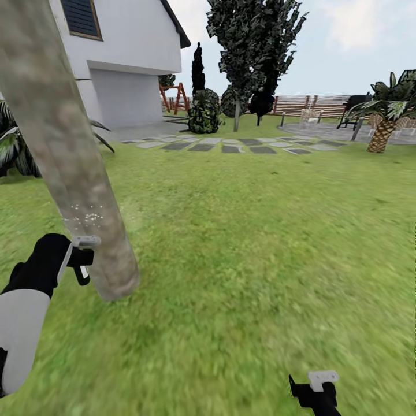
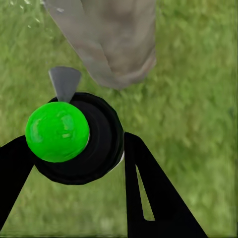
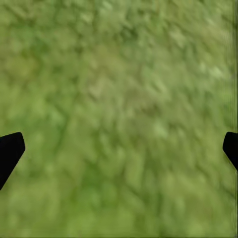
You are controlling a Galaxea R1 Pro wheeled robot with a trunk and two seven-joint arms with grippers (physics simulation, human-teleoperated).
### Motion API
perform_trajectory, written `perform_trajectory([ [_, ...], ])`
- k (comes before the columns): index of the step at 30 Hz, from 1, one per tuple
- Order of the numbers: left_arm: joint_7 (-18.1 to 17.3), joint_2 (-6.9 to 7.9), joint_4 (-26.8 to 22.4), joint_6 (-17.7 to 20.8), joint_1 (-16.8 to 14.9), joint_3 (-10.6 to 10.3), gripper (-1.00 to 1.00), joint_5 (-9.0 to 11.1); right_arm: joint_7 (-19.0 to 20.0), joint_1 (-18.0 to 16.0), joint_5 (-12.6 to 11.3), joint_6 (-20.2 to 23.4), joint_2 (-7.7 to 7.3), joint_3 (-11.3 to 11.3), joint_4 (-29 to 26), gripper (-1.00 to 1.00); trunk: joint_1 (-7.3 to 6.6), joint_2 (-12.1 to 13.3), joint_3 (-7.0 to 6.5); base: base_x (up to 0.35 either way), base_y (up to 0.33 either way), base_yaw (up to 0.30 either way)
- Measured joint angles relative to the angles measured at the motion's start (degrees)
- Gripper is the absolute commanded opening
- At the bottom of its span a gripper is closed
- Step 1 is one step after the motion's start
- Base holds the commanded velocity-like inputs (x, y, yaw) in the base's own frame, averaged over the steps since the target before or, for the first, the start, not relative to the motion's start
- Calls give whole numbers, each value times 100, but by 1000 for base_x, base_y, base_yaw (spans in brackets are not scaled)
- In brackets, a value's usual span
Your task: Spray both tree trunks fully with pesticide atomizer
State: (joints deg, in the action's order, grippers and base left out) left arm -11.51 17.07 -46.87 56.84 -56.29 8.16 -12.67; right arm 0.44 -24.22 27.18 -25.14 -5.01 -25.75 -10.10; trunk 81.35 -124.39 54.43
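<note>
A thick mottled grey-tan tree trunk (image 1: pixel 63 150) leans across the left of the head view, rooted in the grass. My left gripper (image 1: pixel 82 258) sits right beside its lower part, shut on the pesticide atomizer (image 2: pixel 96 141), a black bottle whose round top looks green in the left wrist view. The grey nozzle (image 2: pixel 64 82) points at the trunk (image 2: pixel 116 39). A small cloud of white pesticide specks (image 1: pixel 86 218) hangs on the bark just above the gripper. My right gripper (image 1: pixel 316 386) is low over bare grass, open, with nothing between its fingers (image 3: pixel 10 151).
Grass lawn (image 1: pixel 260 242) stretches ahead and to the right. Grey stepping stones (image 1: pixel 231 144) lie in front of a white house (image 1: pixel 121 63). Another tall tree (image 1: pixel 236 112), dark shrubs, a palm (image 1: pixel 382 130) and a slatted fence (image 1: pixel 312 104) stand far back.
</note>
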Motion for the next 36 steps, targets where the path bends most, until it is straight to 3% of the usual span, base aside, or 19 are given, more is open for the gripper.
perform_trajectory([
  [5,6,-23,14,-13,112,48,-100,-1,0,1,5,0,0,0,7,100,0,0,0,181,-223,190],
  [8,134,19,12,-37,459,199,-100,-28,0,2,6,0,0,-1,8,100,0,0,1,91,-48,274],
  [11,242,17,11,-40,578,248,-100,1,0,3,5,0,0,-1,7,100,0,0,0,10,-5,186],
  [15,262,-47,-13,-85,726,264,-100,79,-4,0,1,0,-8,-5,5,100,0,0,0,1,0,18],
  [18,270,-234,9,-105,761,265,-100,62,-8,3,-2,0,-20,-9,0,100,0,0,0,42,-22,1],
  [22,272,-239,3,-175,978,272,-100,25,-11,2,-2,0,-33,-9,0,100,0,0,0,193,-128,0],
  [24,273,-241,1,-442,1165,274,-100,40,-9,1,-3,0,-35,-9,0,100,0,0,0,237,-160,0],
  [27,273,-244,-31,-528,1226,283,-100,36,-9,2,-2,0,-32,-9,0,100,0,0,0,242,-163,2],
  [31,267,-245,-60,-570,1242,806,-100,36,-9,0,-3,0,-19,-2,2,100,0,0,0,243,-164,166],
  [36,264,-263,-67,-578,1243,935,-100,27,-9,4,6,0,-10,0,8,100,0,0,0,241,-169,269],
])
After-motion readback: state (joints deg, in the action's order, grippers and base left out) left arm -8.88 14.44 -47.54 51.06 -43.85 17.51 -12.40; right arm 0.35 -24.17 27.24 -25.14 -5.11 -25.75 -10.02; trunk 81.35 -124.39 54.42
